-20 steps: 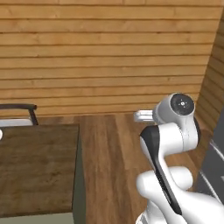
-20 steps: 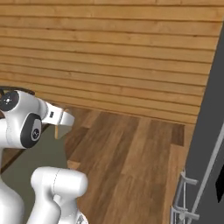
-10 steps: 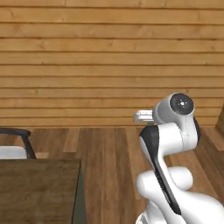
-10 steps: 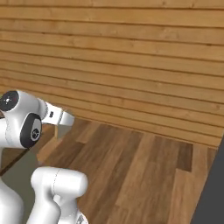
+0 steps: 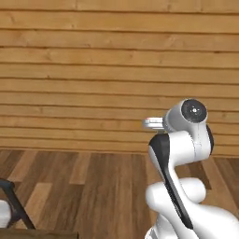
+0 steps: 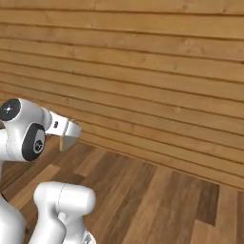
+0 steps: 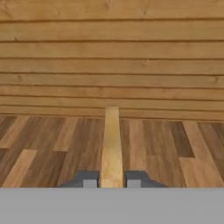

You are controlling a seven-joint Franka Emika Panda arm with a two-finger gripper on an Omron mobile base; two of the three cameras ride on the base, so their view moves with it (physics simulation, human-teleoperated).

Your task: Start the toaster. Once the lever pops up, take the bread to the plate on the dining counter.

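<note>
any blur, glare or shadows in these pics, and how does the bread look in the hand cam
Hand view: the bread shows edge-on as a thin tan strip between the fingertips, soft and low-res. Both base views: even flat light, no glare, no cast shadows; gripper looks blocky.

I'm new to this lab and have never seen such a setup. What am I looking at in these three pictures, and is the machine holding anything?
It is a white robot arm on a driving base, in a rendered kitchen. Two pictures come from cameras on the base, behind the arm to its left and right. They look past the arm at a wooden plank wall and a wood floor. The third comes from a camera on the hand, looking along the gripper. There the two dark fingertips are shut on the bread, a tan slice seen edge-on. In the right base picture the slice hangs below the gripper. Just a strip of brown tabletop is visible, with a dark-framed chair at the lower left.
</note>
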